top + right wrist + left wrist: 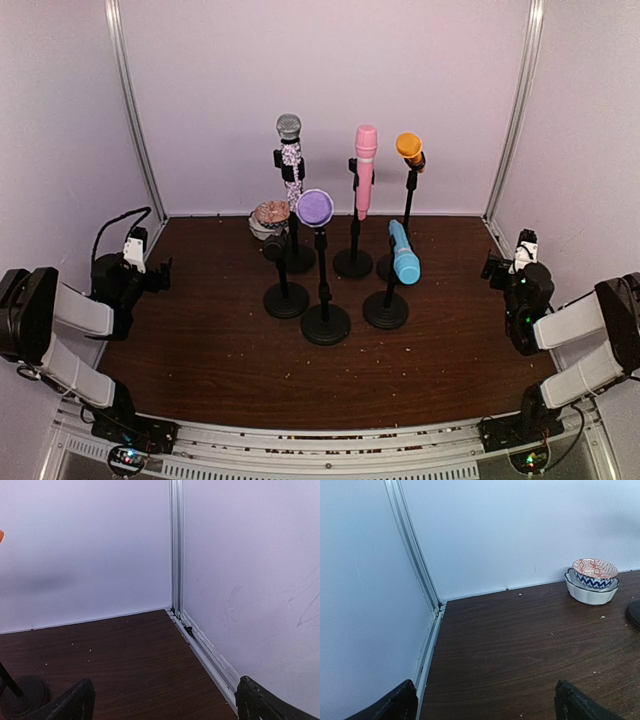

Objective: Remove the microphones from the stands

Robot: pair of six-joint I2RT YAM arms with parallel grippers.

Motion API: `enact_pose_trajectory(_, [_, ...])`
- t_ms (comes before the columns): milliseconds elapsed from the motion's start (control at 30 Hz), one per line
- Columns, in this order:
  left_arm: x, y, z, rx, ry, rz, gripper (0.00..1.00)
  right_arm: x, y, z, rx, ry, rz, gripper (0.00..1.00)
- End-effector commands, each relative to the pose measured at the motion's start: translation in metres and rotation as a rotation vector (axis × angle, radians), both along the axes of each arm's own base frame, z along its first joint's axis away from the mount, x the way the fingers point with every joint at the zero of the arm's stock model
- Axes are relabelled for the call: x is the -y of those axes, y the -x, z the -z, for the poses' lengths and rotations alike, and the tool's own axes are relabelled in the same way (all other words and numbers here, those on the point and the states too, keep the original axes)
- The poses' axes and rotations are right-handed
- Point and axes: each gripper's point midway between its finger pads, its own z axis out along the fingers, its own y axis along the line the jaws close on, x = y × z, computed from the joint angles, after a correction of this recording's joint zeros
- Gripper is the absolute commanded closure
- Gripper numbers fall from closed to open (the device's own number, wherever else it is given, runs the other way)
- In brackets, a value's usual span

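Both your grippers are spread wide, holding nothing.
The purple microphone (pixel 315 208) sits on its stand (pixel 325 324); your left gripper (pixel 485 707) is well left of it; your right gripper (pixel 165 705) well right.

light: bright, even, diffuse | shadows: soft (one grey smudge on wall (pixel 45 582)) | focus: mostly sharp

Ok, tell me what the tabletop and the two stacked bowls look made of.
Tabletop: dark wood or wood-look laminate, fairly matte; grain streaks show. Patterned bowl: probably glazed ceramic, glossy, painted orange and blue. White bowl beneath: likely ceramic too, smooth shiny rim.
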Motion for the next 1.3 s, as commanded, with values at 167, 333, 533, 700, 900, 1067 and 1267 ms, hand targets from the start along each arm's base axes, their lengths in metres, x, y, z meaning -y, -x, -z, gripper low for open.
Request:
enact_pose_trajectory(167, [-0.002,-0.003,-0.016,0.049,0.016,-0.009,0.02,0.019,0.017,-0.009,0.063,-0.026,0.110,0.00])
enact_pose_trajectory(333, [-0.014,-0.021,-0.022,-0.123,0.016,-0.064,0.02,0.016,0.023,-0.015,0.091,-0.020,0.089,0.00])
enact_pose_trajectory(533, [-0.003,-0.028,-0.036,-0.341,-0.063,0.051,0.02,0.042,0.035,-0.051,0.071,-0.069,0.259,0.00])
enact_pose_trajectory(700, [0.010,-0.018,-0.066,-0.376,0.001,0.104,0.02,0.050,0.053,-0.096,0.196,-0.164,0.300,0.00])
enact_pose_trajectory(900, [-0.008,-0.011,-0.113,-0.397,0.078,0.059,0.02,0.043,0.051,-0.149,0.192,-0.261,0.220,0.00])
enact_pose_trajectory(1067, [-0.013,-0.003,-0.123,-0.429,0.083,0.049,0.02,-0.010,0.033,-0.156,0.051,-0.250,-0.042,0.00])
enact_pose_trajectory(1267, [-0.007,0.013,-0.124,-0.474,0.102,0.067,0.02,-0.076,0.053,-0.162,0.000,-0.165,-0.162,0.00])
